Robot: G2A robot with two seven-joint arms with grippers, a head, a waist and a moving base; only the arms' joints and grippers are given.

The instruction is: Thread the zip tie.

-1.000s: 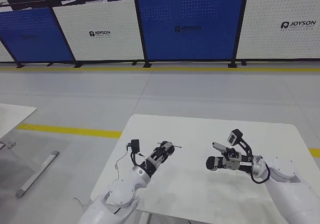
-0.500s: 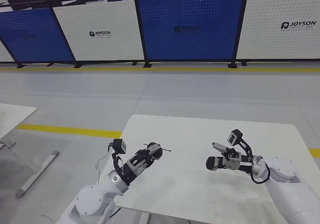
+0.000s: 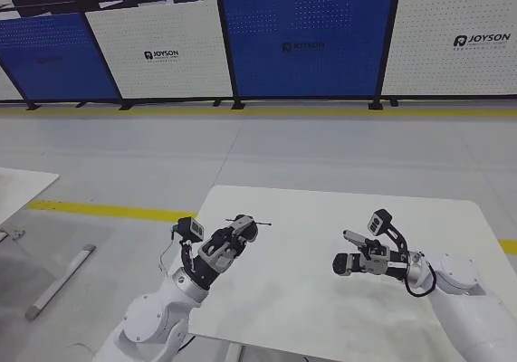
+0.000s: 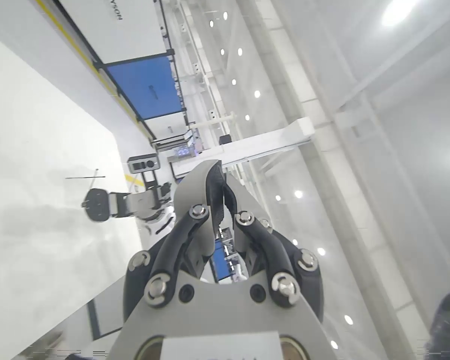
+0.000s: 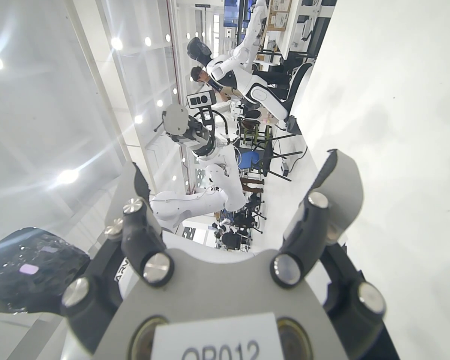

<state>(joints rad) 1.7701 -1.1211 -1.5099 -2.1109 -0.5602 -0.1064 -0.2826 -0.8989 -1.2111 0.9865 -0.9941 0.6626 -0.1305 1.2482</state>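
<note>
So the left gripper (image 3: pixel 243 230) is hanging over the near-left part of the desk (image 3: pixel 349 208), and its fingers (image 4: pixel 198 185) are pinching shut on the zip tie (image 3: pixel 260 223). The tie is sticking out sideways past the tips as a thin black strip. Its longer end is pointing right, toward the middle of the desk, and it's looking like it's up off the surface. The right gripper (image 3: pixel 343 251) is sitting over the near-right part, well apart from the tie and aiming left toward the other gripper. Its fingers (image 5: pixel 337 174) are spreading wide open, one on each side of the wrist view.
</note>
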